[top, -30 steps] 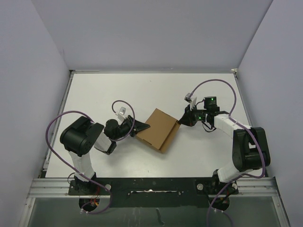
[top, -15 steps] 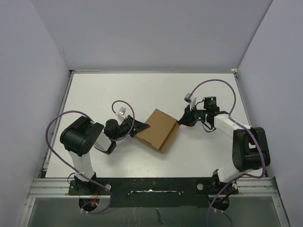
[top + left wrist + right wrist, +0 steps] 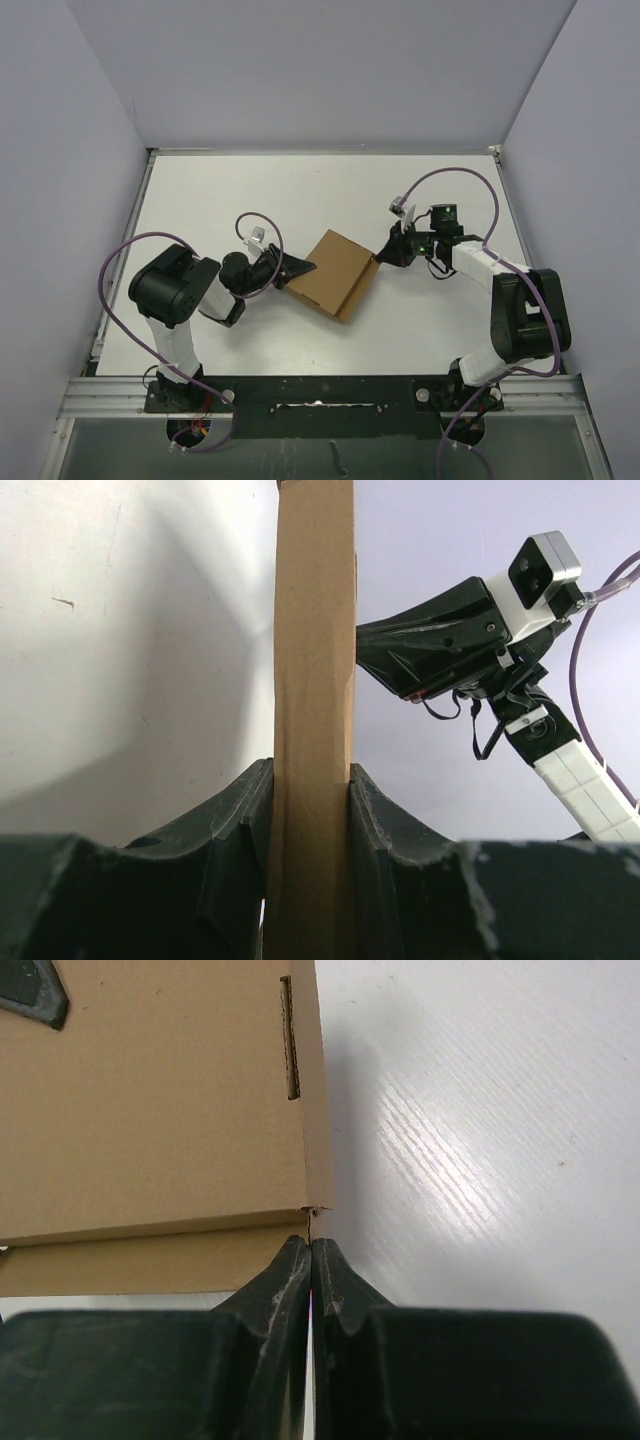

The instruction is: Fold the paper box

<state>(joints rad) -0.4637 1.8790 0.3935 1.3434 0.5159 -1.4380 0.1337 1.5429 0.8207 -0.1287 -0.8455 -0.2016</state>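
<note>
Count: one paper box (image 3: pixel 335 272), two arms, one purple cable (image 3: pixel 455 172) on each arm.

Box is held above mid-tabletop (image 3: pixel 250 190), between the arms and turned diagonal to the tabletop edges.

Overhead view: left fingers (image 3: pixel 298 268) meet the box's left edge, and right fingers (image 3: pixel 388 252) sit at its right corner. The grip cannot be read from here.

Left wrist view: box seen edge-on, pinched between the two left fingers (image 3: pixel 235 810), one on each face. The right arm's black head and white camera show beyond it.

Right wrist view: right fingers (image 3: pixel 285 1270) are nearly closed with thin cardboard between them, tips at the box corner, near a slit in the top panel. A dark left fingertip shows at the box's far edge.

Around: pale walls on three sides.
</note>
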